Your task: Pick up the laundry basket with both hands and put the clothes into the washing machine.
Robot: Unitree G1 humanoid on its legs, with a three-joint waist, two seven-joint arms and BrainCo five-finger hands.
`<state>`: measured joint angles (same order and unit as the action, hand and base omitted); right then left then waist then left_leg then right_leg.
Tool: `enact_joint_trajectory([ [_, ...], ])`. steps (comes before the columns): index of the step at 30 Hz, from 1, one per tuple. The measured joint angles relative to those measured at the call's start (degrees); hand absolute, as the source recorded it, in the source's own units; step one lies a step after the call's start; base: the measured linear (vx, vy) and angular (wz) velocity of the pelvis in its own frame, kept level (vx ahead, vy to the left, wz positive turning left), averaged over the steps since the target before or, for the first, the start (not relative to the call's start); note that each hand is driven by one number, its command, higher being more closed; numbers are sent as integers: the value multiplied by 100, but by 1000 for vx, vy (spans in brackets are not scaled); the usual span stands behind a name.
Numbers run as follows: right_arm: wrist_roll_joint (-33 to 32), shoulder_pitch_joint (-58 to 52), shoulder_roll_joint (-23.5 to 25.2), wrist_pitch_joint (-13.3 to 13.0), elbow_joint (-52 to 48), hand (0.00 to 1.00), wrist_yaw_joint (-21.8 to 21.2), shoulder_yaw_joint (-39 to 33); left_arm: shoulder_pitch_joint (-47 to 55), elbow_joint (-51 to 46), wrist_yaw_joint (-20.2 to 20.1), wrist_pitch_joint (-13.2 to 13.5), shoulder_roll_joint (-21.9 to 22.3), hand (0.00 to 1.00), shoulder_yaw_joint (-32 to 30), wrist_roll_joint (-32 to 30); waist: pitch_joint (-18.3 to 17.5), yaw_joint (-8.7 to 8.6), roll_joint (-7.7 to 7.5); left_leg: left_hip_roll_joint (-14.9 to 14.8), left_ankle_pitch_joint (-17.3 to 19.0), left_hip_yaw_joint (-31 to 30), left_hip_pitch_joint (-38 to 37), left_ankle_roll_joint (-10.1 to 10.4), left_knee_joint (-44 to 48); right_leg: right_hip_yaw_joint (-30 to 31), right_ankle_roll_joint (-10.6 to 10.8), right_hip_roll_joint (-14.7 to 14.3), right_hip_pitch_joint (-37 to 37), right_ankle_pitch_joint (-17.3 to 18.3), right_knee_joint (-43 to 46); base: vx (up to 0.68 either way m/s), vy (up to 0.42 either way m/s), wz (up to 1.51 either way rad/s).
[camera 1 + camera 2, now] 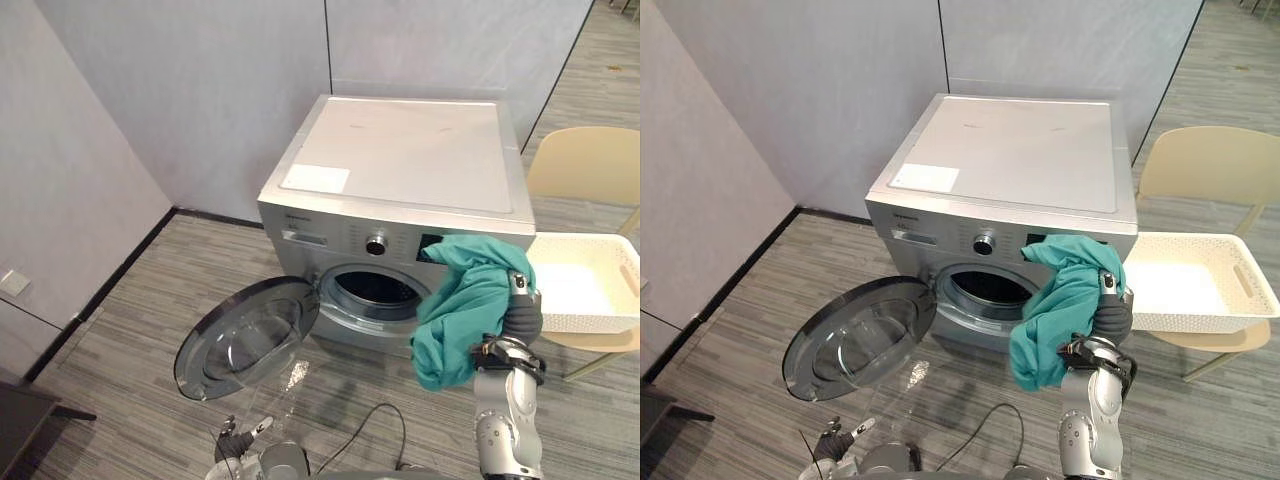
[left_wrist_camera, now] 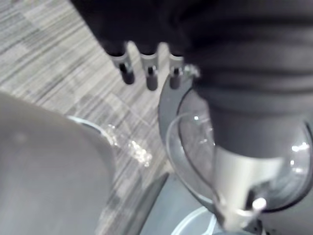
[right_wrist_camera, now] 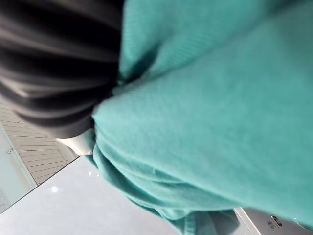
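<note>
Hanging lengthwise downward over the right hand [image 1: 522, 320]: teal garment [image 1: 460, 312].

The grey floor [image 1: 120, 340] carries the washing machine [image 1: 400, 160] and a cream chair [image 1: 585, 165] bearing the basket [image 1: 585, 322].

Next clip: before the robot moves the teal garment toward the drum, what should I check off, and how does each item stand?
1. Door open: ok, it is swung wide to the left.
2. Drum opening unblocked: ok.
3. Garment off the floor: ok, it hangs from the raised right hand.
4. Hold secure: ok, that hand is closed on the cloth.
5. Garment lined up with the opening: not ok, it hangs to the opening's right.
6. Left hand out of the way: ok, it is low, open, and below the door.
</note>
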<state>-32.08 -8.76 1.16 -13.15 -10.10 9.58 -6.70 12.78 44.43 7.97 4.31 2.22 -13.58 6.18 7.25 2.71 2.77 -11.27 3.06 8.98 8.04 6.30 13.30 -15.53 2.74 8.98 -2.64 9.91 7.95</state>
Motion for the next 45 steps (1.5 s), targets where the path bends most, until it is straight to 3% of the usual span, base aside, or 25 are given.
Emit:
enact_joint_trajectory([
  [2, 9, 5, -74, -4, 20, 100, -23, 83, 176, 56, 39, 0, 84, 0, -64, 3, -137, 4, 243, 5, -255, -101, -141, -20, -330, 174, 308, -58, -27, 30, 7, 253, 313, -53],
  [3, 8, -21, 9, 17, 82, 100, -36, 93, 157, 75, 67, -1, 13, 0, -148, 8, -173, -5, 114, 134, -206, 9, -183, -40, -228, 225, 410, 102, -116, 23, -24, 287, 261, -24],
  [4, 23, -55, 102, 17, 54, 100, -98, 124, 109, 72, 85, 21, -103, 0, -174, -26, -185, -35, -44, 323, -26, 60, -171, -200, -178, 206, 619, 292, -154, -84, -133, 280, 250, -4],
  [7, 78, -40, 130, 81, 55, 100, -220, 133, -86, 116, 76, 12, -192, 0, -172, -179, -151, -23, -233, 638, 220, 221, -80, -472, 123, 221, 970, 662, -231, -454, -229, 235, 247, 2],
  [10, 130, -42, 124, 112, 65, 100, -270, 330, -170, 116, 80, 11, -172, 0, -149, -234, -142, -23, -245, 811, 318, 234, -86, -618, 165, 172, 952, 834, -239, -587, -218, 144, 174, 11],
  [15, 179, -98, 41, 194, 243, 100, -495, 565, -358, 111, 84, 16, -204, 0, 153, -233, 39, -18, -306, 803, 370, 177, 51, -578, 219, 80, 963, 827, -150, -570, -153, 21, -1, 8],
  [18, 171, -184, -40, 239, 400, 100, -622, 588, -621, 107, 83, 30, -209, 0, 229, -233, 357, -30, -342, 724, 436, 37, 421, -555, 539, -23, 1046, 812, 119, -340, 223, -78, -36, 15],
  [23, 119, -167, -124, 354, 980, 100, -658, 730, -812, -29, 102, 64, -257, 0, 274, -203, 998, -6, -332, 529, 576, -106, 923, -499, 1126, -38, 990, 778, 700, 75, 1150, -147, -46, 11],
  [29, 123, 371, -118, 384, 1193, 100, -565, 841, -979, -352, 227, 124, -262, 0, 261, 36, 1509, 40, -278, 403, 660, -224, 1675, -439, 1794, -39, 922, 933, 1632, 627, 2448, -181, -49, 5],
  [33, 119, 1390, -20, 349, 1632, 100, -153, 719, -1089, -669, 346, 141, -139, 0, 163, 235, 1752, 137, -204, 320, 696, -321, 2278, -381, 2293, -185, 804, 1138, 2308, 938, 3317, -168, -68, 5],
  [38, -53, 2852, -9, 319, 2392, 100, 481, 278, -1210, -999, 479, 185, -55, 0, 158, 579, 1818, 232, -118, 220, 689, -329, 3076, -348, 2656, -177, 690, 1279, 3153, 1053, 3938, -106, -38, 6],
  [42, -352, 4093, -280, 214, 3063, 100, 907, -488, -1366, -1361, 498, 277, 100, 0, 182, 987, 1885, 431, -20, 259, 639, -361, 3622, -378, 2887, -195, 692, 1412, 3665, 1112, 4287, -34, -4, 12],
  [45, -661, 4921, -693, 203, 3673, 100, 1055, -839, -1525, -1592, 494, 328, 107, 0, 215, 1178, 1955, 454, 13, 361, 602, -424, 4035, -403, 2993, -235, 687, 1552, 4044, 1157, 4499, -16, 13, 20],
])
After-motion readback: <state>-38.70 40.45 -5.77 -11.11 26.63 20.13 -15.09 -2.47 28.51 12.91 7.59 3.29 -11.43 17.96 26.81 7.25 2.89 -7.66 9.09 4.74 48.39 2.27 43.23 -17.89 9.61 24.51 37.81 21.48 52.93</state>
